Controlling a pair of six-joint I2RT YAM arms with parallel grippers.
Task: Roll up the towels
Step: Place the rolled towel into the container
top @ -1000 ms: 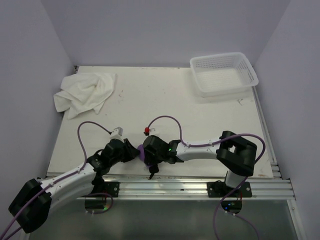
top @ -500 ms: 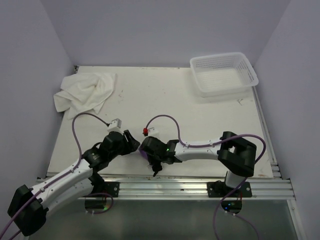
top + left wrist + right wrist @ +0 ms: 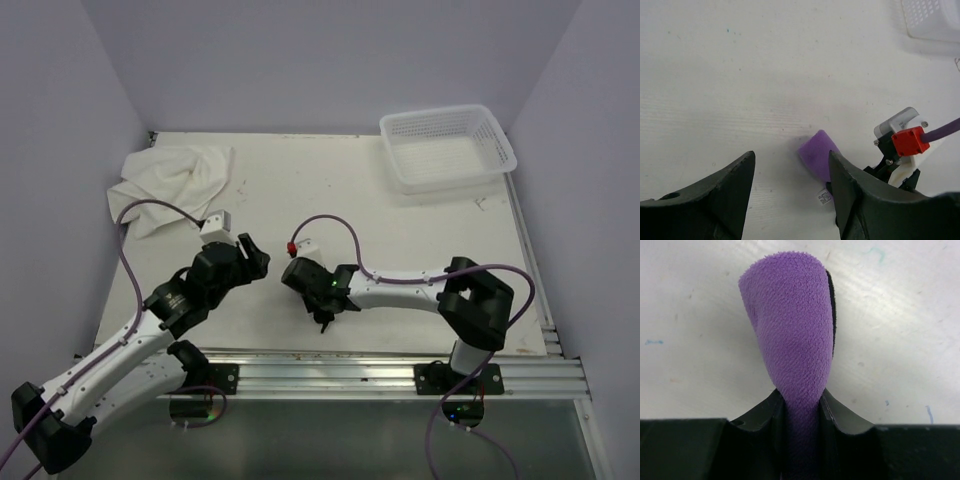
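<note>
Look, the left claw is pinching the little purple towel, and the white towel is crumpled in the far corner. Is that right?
Not quite. It is the right claw that is pinching the little purple towel, as the right wrist view shows; the left claw is open and empty. The white towel is crumpled in the far corner.

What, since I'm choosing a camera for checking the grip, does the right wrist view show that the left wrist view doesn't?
Only the right wrist view shows the right gripper pinching the small purple cloth towel, dark edging down one side. Only the left wrist view shows the left gripper open and empty, a corner of the white perforated plastic basket, and the towel's white label. Both show that towel and the white table.
</note>
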